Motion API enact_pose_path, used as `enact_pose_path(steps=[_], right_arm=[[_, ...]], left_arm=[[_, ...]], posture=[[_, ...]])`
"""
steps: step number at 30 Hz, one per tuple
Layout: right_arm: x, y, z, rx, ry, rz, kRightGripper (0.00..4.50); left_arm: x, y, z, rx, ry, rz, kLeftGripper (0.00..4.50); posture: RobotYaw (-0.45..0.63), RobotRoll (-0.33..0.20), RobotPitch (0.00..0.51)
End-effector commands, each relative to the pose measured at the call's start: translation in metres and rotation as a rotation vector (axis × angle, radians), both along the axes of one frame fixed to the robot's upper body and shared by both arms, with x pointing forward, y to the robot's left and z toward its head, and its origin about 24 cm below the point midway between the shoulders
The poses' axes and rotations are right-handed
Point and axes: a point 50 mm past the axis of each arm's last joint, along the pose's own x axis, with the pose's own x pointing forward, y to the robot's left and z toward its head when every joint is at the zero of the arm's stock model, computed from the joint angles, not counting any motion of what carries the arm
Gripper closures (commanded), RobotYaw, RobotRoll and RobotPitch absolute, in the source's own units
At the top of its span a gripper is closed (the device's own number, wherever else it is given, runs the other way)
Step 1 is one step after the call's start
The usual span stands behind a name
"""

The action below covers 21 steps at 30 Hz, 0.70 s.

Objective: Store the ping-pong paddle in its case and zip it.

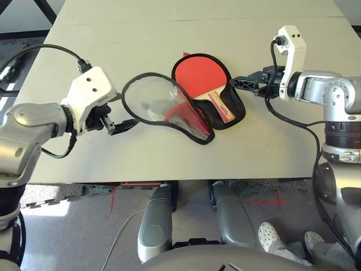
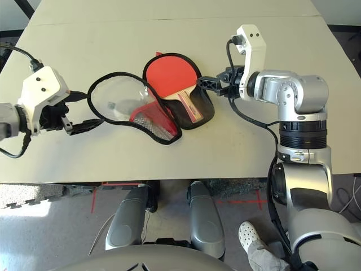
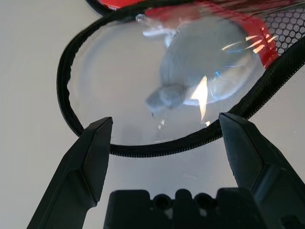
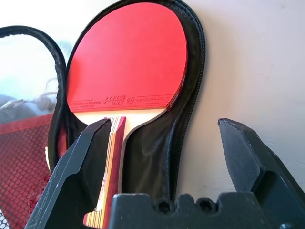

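The case (image 1: 231, 106) lies open in the middle of the table, black lining up. The ping-pong paddle (image 1: 197, 74) rests in the right half, red face up, its striped handle (image 4: 112, 157) pointing toward the front edge. The clear panel (image 3: 119, 81), edged with black zipper, is folded out to the left, and a pale pom-pom charm (image 3: 167, 95) shows through it. My left gripper (image 3: 165, 126) is open just short of that flap's zipper edge, holding nothing. My right gripper (image 4: 165, 125) is open beside the case's right rim, level with the paddle's neck, with nothing between its fingers.
Red mesh (image 1: 189, 121) of the flap lies toward the front edge. The pale table (image 1: 169, 34) has free room behind and on both sides of the case. Black cables (image 1: 51, 49) trail from both wrists. A person's shoes (image 1: 273, 237) stand on the floor at front right.
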Motion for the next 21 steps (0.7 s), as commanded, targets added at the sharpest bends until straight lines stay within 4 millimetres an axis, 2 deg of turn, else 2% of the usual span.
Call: enact_pose_path(steps=[1, 3, 9, 14, 17, 21], right_arm=[[-0.001, -0.009, -0.001, 0.012, -0.004, -0.038, 0.03], [-0.002, -0.009, -0.001, 0.014, -0.004, -0.042, 0.03], [-0.002, -0.014, -0.003, 0.009, -0.003, -0.057, 0.03], [-0.001, -0.014, -0.005, 0.006, -0.001, -0.062, 0.03], [0.002, -0.014, -0.005, 0.006, -0.003, -0.065, 0.03], [0.005, -0.017, -0.003, 0.008, -0.012, -0.076, 0.03]], left_arm=[[0.001, 0.003, -0.003, 0.021, 0.006, 0.014, 0.0], [0.002, 0.009, -0.002, 0.037, -0.004, 0.03, 0.0], [-0.005, 0.046, 0.023, 0.061, -0.04, 0.132, 0.0], [-0.013, 0.055, 0.04, 0.004, -0.072, 0.147, 0.0], [-0.018, 0.053, 0.033, -0.011, -0.041, 0.131, 0.0], [-0.017, 0.036, 0.013, -0.06, 0.01, 0.083, 0.0]], posture=[[0.1, 0.0, 0.233], [0.1, 0.0, 0.231], [0.11, 0.0, 0.231], [0.12, 0.0, 0.23], [0.13, 0.0, 0.233], [0.12, 0.0, 0.235]])
